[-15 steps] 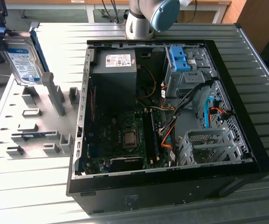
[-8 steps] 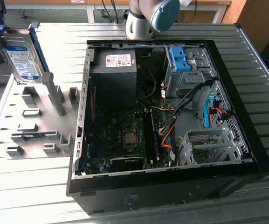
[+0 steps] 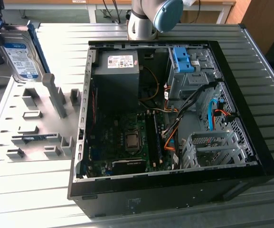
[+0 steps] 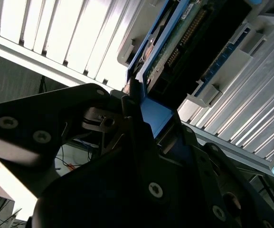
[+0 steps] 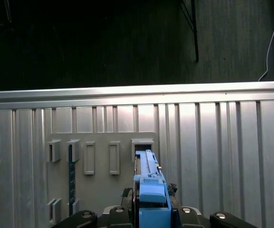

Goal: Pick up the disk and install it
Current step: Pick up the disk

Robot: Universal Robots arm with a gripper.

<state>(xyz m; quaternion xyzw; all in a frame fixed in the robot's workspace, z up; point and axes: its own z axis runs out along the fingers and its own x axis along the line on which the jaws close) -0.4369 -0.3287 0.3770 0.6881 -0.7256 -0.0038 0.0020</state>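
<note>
Ribbed metal table point(image 3: 32, 199) carried everything. Open computer case point(image 3: 165, 199) lay on its side mid-table, board and cabling exposed. Grey holder plate point(image 3: 4, 123) with upstanding slots lay flat just beside the case, on the exterior view's left of it. Arm point(image 3: 148, 19) rose just past the case's far edge. Black box with white sticker point(image 3: 118, 71) sat inside the case at its far end. Bare blue bracket point(image 3: 183, 59) was also inside the case, no drive in it.

Disk point(image 3: 22, 57) was well outside the case, off its far corner on the exterior view's left. It stood tilted up on edge, label toward the exterior camera. Hand point(image 4: 141, 111) was clenched on the disk's blue carrier frame, plain in the second wrist view. The first wrist view showed the same frame edge-on in the grip.

Judged: grasp made, disk apparently raised off the plate, though I could not tell whether it was fully clear. Install not done, since no part of the disk was in the case.
</note>
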